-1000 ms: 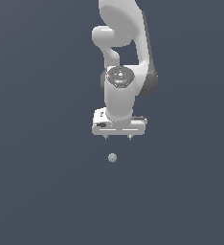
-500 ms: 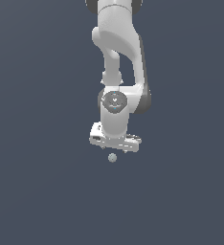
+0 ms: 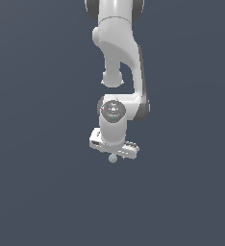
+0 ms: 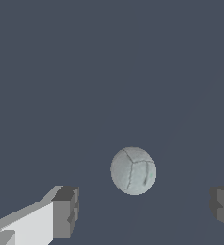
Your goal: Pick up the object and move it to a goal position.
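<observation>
The object is a tiny pale grey-green ball (image 3: 113, 158) on the dark floor, just below the white gripper's hand in the exterior view. In the wrist view the ball (image 4: 133, 171) looks large, with thin crack-like lines, and appears between the two dark fingertips (image 4: 66, 212), nearer one of them. My gripper (image 4: 145, 210) is open, its fingers wide apart and still short of the ball, not touching it. In the exterior view the gripper (image 3: 113, 153) has come down right over the ball and its fingers are mostly hidden by the hand.
A uniform dark grey-blue floor (image 3: 47, 192) surrounds everything. The white arm (image 3: 117, 57) rises straight up above the gripper. The dark round disc (image 3: 113, 109) with tiny dots is part of the wrist.
The arm has lowered steadily over the last second; the gripper has come down from above the ball but is still short of it. The ball has not moved.
</observation>
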You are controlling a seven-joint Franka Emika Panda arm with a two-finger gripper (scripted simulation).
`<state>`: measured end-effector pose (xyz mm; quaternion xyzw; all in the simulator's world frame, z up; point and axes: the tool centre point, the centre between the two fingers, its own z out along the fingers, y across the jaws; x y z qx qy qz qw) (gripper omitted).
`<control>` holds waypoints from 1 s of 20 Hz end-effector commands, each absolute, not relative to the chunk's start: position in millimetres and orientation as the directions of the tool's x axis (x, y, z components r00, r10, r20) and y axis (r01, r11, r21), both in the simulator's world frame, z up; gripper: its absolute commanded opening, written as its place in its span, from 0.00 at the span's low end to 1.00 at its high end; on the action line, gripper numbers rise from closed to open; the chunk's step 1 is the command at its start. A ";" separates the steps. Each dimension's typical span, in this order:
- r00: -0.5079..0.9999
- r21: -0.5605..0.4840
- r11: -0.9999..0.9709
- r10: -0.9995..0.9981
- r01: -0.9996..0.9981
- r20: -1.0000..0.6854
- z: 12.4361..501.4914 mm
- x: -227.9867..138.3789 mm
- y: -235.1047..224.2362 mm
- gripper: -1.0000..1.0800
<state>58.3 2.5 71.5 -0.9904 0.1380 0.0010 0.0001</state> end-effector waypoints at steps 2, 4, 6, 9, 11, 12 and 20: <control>0.962 0.000 -0.962 -0.273 -0.273 -0.001 70.4 58.5 2.6 0.96; 0.962 0.000 -0.962 -0.274 -0.274 -0.001 66.0 58.4 2.6 0.96; 0.962 0.000 -0.962 -0.274 -0.274 -0.001 58.7 58.3 2.5 0.96; 0.961 0.000 -0.961 -0.276 -0.276 -0.001 42.7 58.0 2.3 0.96; 0.961 0.000 -0.961 -0.277 -0.277 0.000 32.5 57.8 2.2 0.96; 0.961 0.000 -0.961 -0.277 -0.277 0.000 28.5 57.8 2.4 0.96; 0.961 0.000 -0.961 -0.278 -0.278 0.000 21.0 59.3 2.4 0.00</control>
